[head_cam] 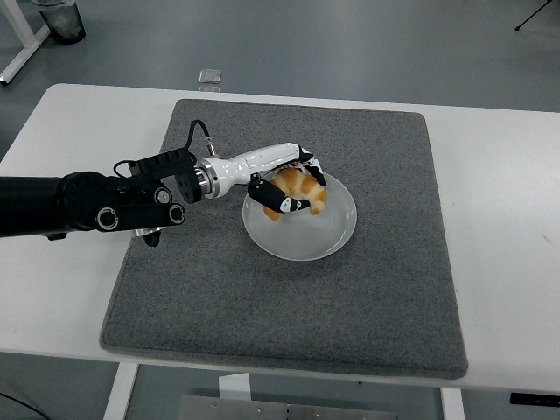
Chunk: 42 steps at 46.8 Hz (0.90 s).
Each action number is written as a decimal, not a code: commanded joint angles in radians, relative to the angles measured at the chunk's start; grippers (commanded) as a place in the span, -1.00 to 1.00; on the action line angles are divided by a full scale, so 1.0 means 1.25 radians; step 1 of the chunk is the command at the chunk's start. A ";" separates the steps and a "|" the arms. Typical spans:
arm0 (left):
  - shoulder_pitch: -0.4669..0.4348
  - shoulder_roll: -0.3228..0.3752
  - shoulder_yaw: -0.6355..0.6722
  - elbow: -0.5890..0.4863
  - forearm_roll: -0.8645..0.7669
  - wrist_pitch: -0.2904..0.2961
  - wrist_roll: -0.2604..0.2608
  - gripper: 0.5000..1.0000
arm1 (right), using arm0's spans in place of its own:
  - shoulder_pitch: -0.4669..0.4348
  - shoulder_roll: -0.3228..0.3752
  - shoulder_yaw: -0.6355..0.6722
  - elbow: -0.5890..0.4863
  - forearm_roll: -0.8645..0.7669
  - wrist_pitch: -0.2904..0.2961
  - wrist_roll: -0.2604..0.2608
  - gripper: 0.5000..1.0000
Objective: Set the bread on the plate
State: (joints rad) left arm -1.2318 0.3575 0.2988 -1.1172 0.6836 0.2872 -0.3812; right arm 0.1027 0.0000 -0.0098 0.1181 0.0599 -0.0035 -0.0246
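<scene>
The robot's left hand (289,188) has its black fingers wrapped tight around the golden-brown bread roll (300,192). Right under the hand sits the round white plate (337,232), and the bread looks like it rests on its far part. The plate lies on a grey felt mat (385,297). I think the fingers should open slowly, then lift straight up, so the bread does not roll off.

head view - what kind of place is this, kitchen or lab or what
Most likely a robot lab or test room, not a kitchen. A plain white table carries only a grey mat and a white plate, where the left hand holds bread, over a bare grey floor.
</scene>
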 commanded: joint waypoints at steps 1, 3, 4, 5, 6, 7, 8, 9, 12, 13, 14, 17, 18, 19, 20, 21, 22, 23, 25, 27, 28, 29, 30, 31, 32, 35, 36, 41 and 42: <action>0.009 0.000 -0.001 0.000 -0.003 0.000 0.001 -1.00 | 0.000 0.000 0.000 0.000 0.000 0.000 0.000 0.82; 0.011 0.000 -0.002 0.000 -0.004 0.000 0.001 -1.00 | 0.000 0.000 0.000 0.000 0.000 0.000 0.000 0.81; 0.012 0.000 -0.002 0.000 -0.004 0.000 0.001 -1.00 | 0.000 0.000 0.000 0.000 0.000 0.000 0.000 0.81; 0.012 0.001 -0.002 0.002 -0.006 0.000 0.001 -1.00 | 0.000 0.000 0.000 0.000 0.000 0.000 0.000 0.81; 0.014 0.000 -0.002 0.003 -0.006 0.000 0.001 -1.00 | 0.000 0.000 0.000 0.000 0.000 0.000 0.000 0.81; 0.015 0.001 -0.002 0.003 -0.007 0.000 0.001 -1.00 | 0.000 0.000 0.000 0.000 0.000 0.000 0.000 0.81; 0.017 0.001 -0.002 0.004 -0.007 0.000 0.001 -1.00 | 0.000 0.000 0.000 0.000 0.000 0.000 0.000 0.81; 0.020 0.000 -0.002 0.004 -0.007 0.000 0.001 -1.00 | 0.000 0.000 0.000 0.000 0.000 0.000 0.000 0.81; 0.022 0.001 -0.005 0.004 -0.008 0.000 0.001 -0.94 | 0.000 0.000 0.000 0.000 0.000 0.000 0.000 0.81; 0.023 0.001 -0.007 0.004 -0.008 0.000 0.001 -0.86 | 0.000 0.000 0.000 0.000 0.000 0.000 0.000 0.81; 0.023 0.001 -0.010 0.004 -0.008 0.000 0.001 -0.77 | 0.000 0.000 0.000 0.000 0.000 0.000 0.000 0.81; 0.023 0.002 -0.012 0.005 -0.009 0.000 0.001 -0.58 | 0.000 0.000 0.000 0.000 0.000 0.000 0.000 0.81; 0.023 0.002 -0.012 0.006 -0.009 0.000 0.001 -0.53 | 0.000 0.000 0.000 0.000 0.000 0.000 0.000 0.81; 0.023 0.002 -0.012 0.006 -0.009 0.000 0.001 -0.52 | 0.000 0.000 0.000 0.000 0.000 0.000 0.000 0.81; 0.023 0.001 -0.012 0.009 -0.009 0.000 0.001 -0.49 | 0.000 0.000 0.000 0.000 0.000 0.000 0.000 0.81; 0.023 0.001 -0.012 0.010 -0.009 0.000 0.001 -0.44 | 0.000 0.000 0.000 0.000 0.000 0.000 0.000 0.81; 0.023 0.001 -0.012 0.010 -0.009 0.000 0.001 -0.40 | 0.000 0.000 0.000 0.000 0.000 0.000 0.000 0.81; 0.023 0.001 -0.012 0.010 -0.009 0.000 0.001 -0.38 | 0.000 0.000 0.000 0.000 0.000 0.000 0.000 0.81; 0.023 0.001 -0.012 0.011 -0.009 0.000 0.001 -0.35 | 0.000 0.000 0.000 0.000 0.000 0.000 0.000 0.81; 0.025 0.001 -0.012 0.011 -0.009 0.000 0.001 -0.28 | 0.000 0.000 0.000 0.000 0.000 0.000 0.000 0.81; 0.025 0.001 -0.012 0.011 -0.009 0.000 0.001 -0.24 | 0.000 0.000 0.000 0.000 -0.001 0.000 0.000 0.81; 0.025 0.001 -0.012 0.011 -0.009 0.000 0.001 -0.23 | 0.000 0.000 0.000 0.000 0.000 0.000 0.000 0.81; 0.025 0.001 -0.012 0.011 -0.009 0.000 0.001 -0.21 | 0.000 0.000 0.000 0.000 -0.001 0.000 0.000 0.81; 0.025 0.001 -0.012 0.011 -0.009 0.000 0.001 -0.21 | 0.000 0.000 -0.001 0.000 -0.001 0.000 0.000 0.81; 0.026 0.001 -0.012 0.011 -0.009 0.000 0.001 -0.20 | 0.000 0.000 -0.001 0.000 0.000 0.000 0.000 0.81; 0.036 0.000 -0.013 0.011 -0.009 0.000 0.001 -0.14 | 0.000 0.000 -0.001 0.000 -0.001 0.000 0.000 0.81; 0.037 0.000 -0.013 0.011 -0.009 0.000 0.001 -0.12 | 0.000 0.000 -0.001 0.000 -0.001 -0.001 0.000 0.81; 0.041 0.000 -0.013 0.011 -0.009 0.000 0.001 -0.06 | 0.000 0.000 -0.001 0.000 0.000 0.000 0.000 0.81; 0.041 0.001 -0.013 0.011 -0.009 0.000 0.001 -0.06 | 0.000 0.000 -0.001 0.000 -0.001 0.000 0.000 0.82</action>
State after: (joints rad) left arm -1.1819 0.3574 0.2824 -1.1028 0.6719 0.2868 -0.3804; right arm 0.1028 0.0000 -0.0108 0.1181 0.0587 -0.0032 -0.0246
